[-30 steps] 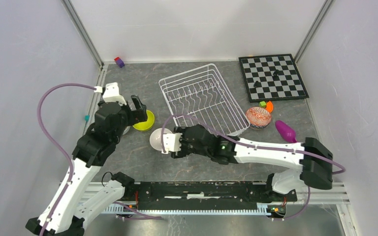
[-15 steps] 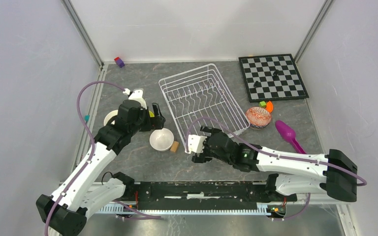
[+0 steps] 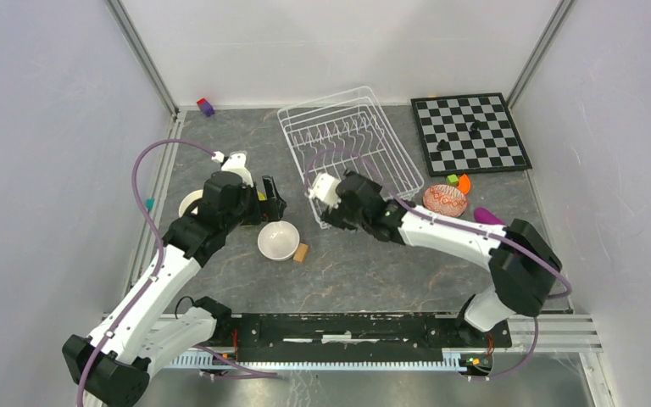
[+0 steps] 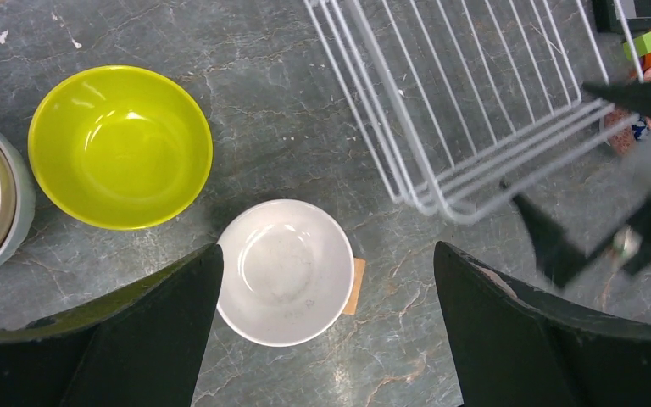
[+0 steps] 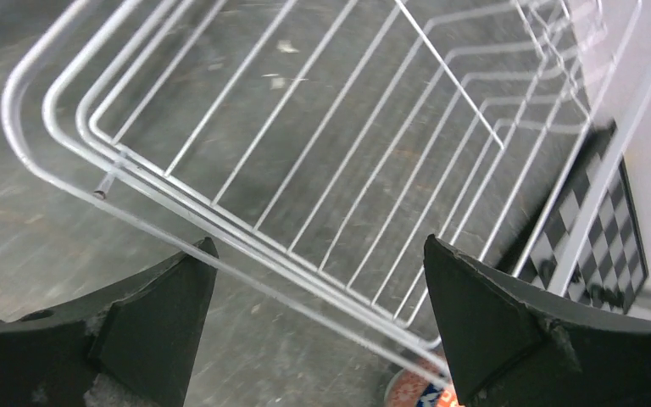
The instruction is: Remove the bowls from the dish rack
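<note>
As it gapes, left end effector (image 4: pixel 326 254) empty

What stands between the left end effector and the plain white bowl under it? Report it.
Nothing visible. The open left end effector hangs over the small plain white round bowl; a small tan block lies beside its rim, not over it.
</note>
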You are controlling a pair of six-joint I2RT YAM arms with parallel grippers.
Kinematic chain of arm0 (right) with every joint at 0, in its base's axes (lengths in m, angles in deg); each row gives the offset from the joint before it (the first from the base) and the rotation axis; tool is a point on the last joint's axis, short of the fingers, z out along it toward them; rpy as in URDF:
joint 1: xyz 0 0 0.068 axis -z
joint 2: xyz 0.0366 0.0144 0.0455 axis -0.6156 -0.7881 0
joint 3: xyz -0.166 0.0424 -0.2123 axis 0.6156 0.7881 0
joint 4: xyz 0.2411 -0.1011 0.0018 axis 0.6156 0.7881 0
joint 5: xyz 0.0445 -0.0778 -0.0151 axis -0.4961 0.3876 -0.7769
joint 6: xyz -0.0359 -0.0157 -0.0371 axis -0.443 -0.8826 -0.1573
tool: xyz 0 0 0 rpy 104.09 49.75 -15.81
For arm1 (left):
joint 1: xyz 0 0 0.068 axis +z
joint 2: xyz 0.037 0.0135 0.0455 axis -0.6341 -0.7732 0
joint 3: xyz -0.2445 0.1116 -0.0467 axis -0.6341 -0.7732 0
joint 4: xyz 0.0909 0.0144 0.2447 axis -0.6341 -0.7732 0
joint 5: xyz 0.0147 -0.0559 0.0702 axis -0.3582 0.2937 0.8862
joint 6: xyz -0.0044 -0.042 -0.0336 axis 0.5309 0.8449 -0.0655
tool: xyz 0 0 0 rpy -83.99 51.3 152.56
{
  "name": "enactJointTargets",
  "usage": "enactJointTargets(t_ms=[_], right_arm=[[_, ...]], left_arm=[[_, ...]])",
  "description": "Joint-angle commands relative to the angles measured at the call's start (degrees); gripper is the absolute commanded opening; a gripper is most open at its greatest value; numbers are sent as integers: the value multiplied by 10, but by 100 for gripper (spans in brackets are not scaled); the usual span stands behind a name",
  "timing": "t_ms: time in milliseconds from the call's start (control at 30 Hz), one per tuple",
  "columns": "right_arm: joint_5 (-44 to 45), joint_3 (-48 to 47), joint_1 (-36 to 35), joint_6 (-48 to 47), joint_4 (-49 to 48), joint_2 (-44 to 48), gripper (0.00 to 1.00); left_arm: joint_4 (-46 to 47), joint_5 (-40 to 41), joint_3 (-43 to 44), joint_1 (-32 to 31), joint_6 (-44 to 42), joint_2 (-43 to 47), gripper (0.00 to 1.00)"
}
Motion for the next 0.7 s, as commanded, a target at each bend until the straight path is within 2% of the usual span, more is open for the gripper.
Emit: enactJointTargets(t_ms=[0,100,300,400,467,533,600,667], right_arm=[[66,-77,48,40,-23,-31,97],[52,-58,49,61,-37,-4,97],[45,121,50,56,-177,166,98],[109,185,50,57,-223,234,98],[194,241,54,68,-271,272,98],[241,305,79,90,-341,325,98],[211,348,125,126,-359,375,98],[180,374,174,151,-366,406,98]], left_arm=[[14,11,4,2,24,-7,100],[16,7,1,2,38,-9,100],[72,-24,-36,2,83,-3,100],[139,-81,-69,1,93,1,100],[201,-120,-105,1,102,7,100],[255,-135,-135,0,107,14,100],[292,-130,-157,-2,89,23,100],[297,-75,-166,-12,61,30,100]])
